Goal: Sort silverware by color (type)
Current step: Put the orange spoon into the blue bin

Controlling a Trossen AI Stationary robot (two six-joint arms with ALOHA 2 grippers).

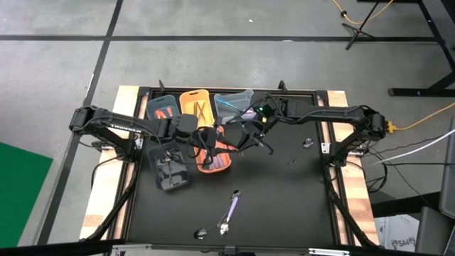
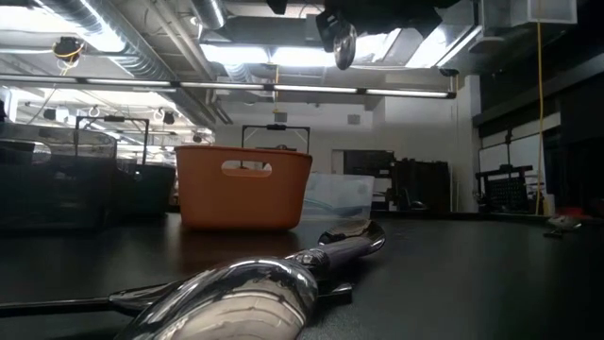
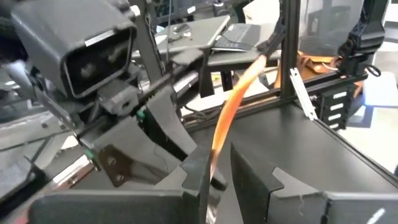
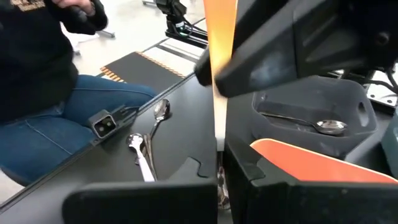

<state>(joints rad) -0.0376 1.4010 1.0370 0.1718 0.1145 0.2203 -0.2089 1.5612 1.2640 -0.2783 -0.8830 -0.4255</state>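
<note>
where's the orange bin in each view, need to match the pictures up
High view: orange bin sits mid-table under the two grippers, right of the dark bin.
Low view: orange bin stands left of centre, behind the purple spoon.
Left wrist view: not clearly in it.
Right wrist view: its orange rim shows beside the dark bin holding a silver spoon.
Shared landmark: the dark bin next to it.

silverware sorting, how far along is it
Partly done. Bins at the back already hold pieces: orange ones in a dark bin, gold ones in the yellow bin. In hand: the right tool is shut on one orange utensil, the left tool still part open around it. Left: a purple piece and others still loose on the table.
</note>
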